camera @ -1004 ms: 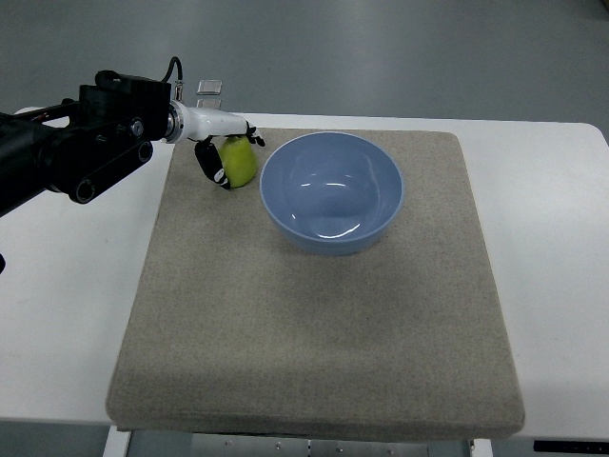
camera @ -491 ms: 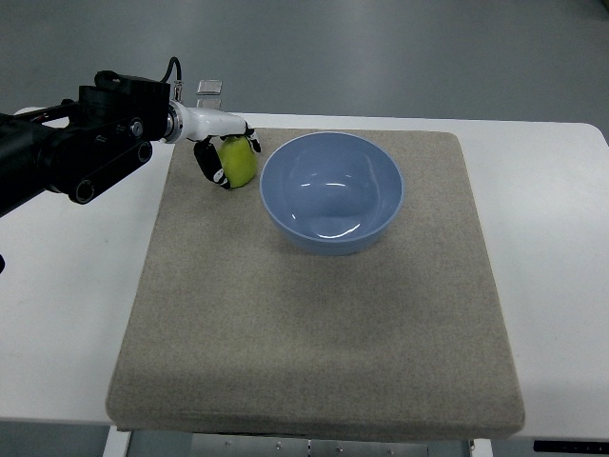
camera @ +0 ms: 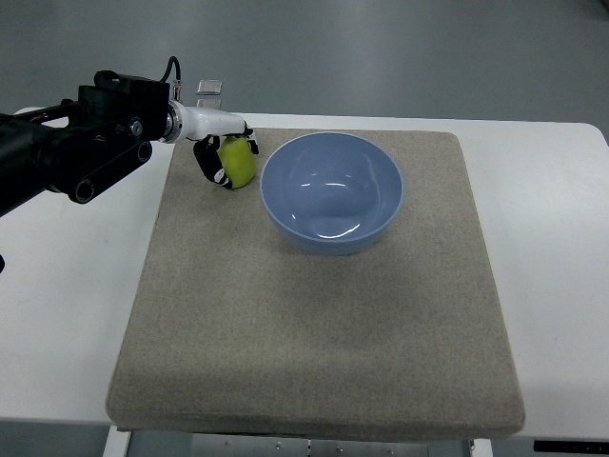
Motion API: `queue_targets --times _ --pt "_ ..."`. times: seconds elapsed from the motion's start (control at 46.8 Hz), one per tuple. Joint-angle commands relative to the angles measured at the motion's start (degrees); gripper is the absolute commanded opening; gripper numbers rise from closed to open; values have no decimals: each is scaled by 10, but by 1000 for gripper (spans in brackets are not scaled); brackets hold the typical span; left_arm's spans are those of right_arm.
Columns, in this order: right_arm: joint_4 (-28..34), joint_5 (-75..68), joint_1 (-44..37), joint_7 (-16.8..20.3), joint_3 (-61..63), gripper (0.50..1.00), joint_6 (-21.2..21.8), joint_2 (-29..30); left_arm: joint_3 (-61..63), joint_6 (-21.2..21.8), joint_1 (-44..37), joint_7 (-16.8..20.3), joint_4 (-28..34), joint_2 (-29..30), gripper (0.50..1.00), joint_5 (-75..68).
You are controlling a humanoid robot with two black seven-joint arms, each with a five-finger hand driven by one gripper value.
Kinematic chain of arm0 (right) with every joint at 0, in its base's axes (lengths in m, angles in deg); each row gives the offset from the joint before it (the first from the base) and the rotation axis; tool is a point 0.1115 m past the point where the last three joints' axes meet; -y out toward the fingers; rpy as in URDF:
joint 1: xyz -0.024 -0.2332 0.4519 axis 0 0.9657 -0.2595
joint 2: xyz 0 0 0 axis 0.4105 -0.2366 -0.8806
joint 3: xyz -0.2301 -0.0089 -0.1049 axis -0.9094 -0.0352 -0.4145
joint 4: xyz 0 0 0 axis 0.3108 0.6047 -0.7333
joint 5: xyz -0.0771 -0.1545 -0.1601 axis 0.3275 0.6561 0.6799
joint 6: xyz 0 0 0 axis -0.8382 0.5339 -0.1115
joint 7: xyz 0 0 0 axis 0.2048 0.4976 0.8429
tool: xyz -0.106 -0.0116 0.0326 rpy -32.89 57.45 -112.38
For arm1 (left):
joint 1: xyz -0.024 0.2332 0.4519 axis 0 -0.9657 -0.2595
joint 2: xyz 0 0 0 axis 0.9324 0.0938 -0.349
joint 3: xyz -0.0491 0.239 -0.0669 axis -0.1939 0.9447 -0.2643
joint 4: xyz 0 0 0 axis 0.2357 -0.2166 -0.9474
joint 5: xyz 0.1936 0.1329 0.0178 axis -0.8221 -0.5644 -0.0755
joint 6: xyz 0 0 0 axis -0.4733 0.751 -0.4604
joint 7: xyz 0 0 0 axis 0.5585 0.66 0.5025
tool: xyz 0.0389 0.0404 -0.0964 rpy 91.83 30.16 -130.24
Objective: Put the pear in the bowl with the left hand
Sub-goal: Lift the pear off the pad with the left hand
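Top view: left robot hand (camera: pixel 226 157) clasps a yellow-green pear (camera: pixel 238 163) beside a blue bowl (camera: pixel 332 192).

From the picture's left edge the black arm (camera: pixel 71 152) reaches to about 10 o'clock of the grey mat (camera: pixel 314 314), where its fingers (camera: pixel 206 162) are curled around the pear. The fruit sits just beside the bowl's rim, at the bowl's 9 to 10 o'clock; whether they touch cannot be told. The bowl stands on the mat's far half with nothing inside it. The mat lies on a white desk (camera: pixel 552 248). A small clear part of the robot arm shows at the desk's far edge, at 12 o'clock from the robot hand. No writing or label can be read anywhere.
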Motion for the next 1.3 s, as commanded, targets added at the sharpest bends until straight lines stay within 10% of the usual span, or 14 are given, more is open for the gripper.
queue_targets --times 0.0,1.282 --pt "0 0 0 0 0 926 1 0 -1 0 2 -1 0 0 534 0" --pt "0 0 0 0 0 926 0 0 -7 7 64 -1 -15 29 500 8"
